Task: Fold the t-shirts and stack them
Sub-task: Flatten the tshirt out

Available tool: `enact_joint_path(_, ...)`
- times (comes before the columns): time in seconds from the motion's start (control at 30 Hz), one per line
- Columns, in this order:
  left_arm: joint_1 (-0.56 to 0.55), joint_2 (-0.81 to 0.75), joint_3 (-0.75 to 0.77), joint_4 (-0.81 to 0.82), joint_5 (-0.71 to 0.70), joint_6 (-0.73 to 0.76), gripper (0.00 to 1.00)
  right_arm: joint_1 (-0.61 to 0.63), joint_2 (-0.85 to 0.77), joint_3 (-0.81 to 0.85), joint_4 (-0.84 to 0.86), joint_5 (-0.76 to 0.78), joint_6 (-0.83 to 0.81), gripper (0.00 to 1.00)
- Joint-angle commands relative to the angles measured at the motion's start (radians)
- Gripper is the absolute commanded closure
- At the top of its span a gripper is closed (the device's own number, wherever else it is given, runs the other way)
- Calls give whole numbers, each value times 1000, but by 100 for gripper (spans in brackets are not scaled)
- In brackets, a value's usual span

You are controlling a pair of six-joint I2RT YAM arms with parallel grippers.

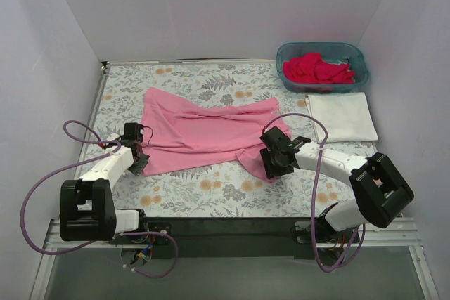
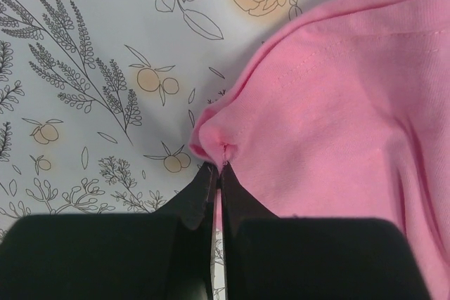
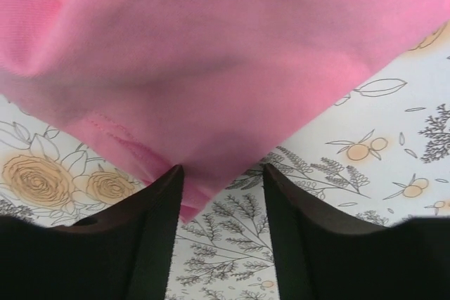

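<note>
Left wrist view: the left hand [image 2: 219, 166] is pinched tight on a small nub at the edge of the light pink t-shirt [image 2: 337, 103], with the floral cloth [image 2: 105, 68] beneath it. In the right wrist view the right hand [image 3: 221, 170] has its fingers spread, and a shirt corner droops between them, unclamped.

From above, that shirt lies rumpled and unfolded mid-frame, with both hands at its lower edge. Farther off, at the right of the frame, sits a folded white t-shirt [image 1: 341, 116]. Beyond it, upper right, a teal basket [image 1: 357, 55] holds deep pink-red t-shirts [image 1: 316, 68].

I judge the left pinch shallow, so a lift could pull the fabric free. With the right hand not closed, moving only one side would drag the shirt askew. Closing too low might catch the floral cloth too.
</note>
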Motion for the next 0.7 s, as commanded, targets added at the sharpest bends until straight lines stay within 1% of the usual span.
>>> enact_joint_path(0.0,2,-37,11,-9,-3,4,100,12,54,-71,-2,52,31,55)
enact_joint_path(0.03,1,-36,15,-11,-4,5,100,12,51,-79,-1,58,32,63)
enact_joint_path(0.13,2,-44,29,-16,-17,7,100,10,42,-101,-1,73,29,76)
enact_joint_path(0.17,1,-45,34,-12,-20,10,100,7,39,-104,-2,81,29,87)
enact_joint_path(0.23,2,-45,51,-14,-34,15,100,-7,30,-104,-16,90,23,99)
enact_joint_path(0.33,1,-36,103,-32,-53,27,100,-37,-19,-67,-70,102,8,99)
enact_joint_path(0.4,1,-33,141,-46,-64,41,100,-48,-55,-21,-137,151,-26,99)
enact_joint_path(0.5,2,-31,230,-58,-90,68,100,-99,-125,102,-200,187,-70,99)
enact_joint_path(0.53,2,-28,285,-60,-93,76,100,-131,-150,179,-229,193,-107,99)
enact_joint_path(0.6,1,-5,346,-78,-92,94,100,-160,-165,256,-259,217,-136,99)
enact_joint_path(0.63,2,4,386,-88,-90,100,100,-188,-170,346,-286,227,-167,99)
enact_joint_path(0.67,2,13,452,-97,-87,107,100,-201,-171,387,-297,242,-176,99)
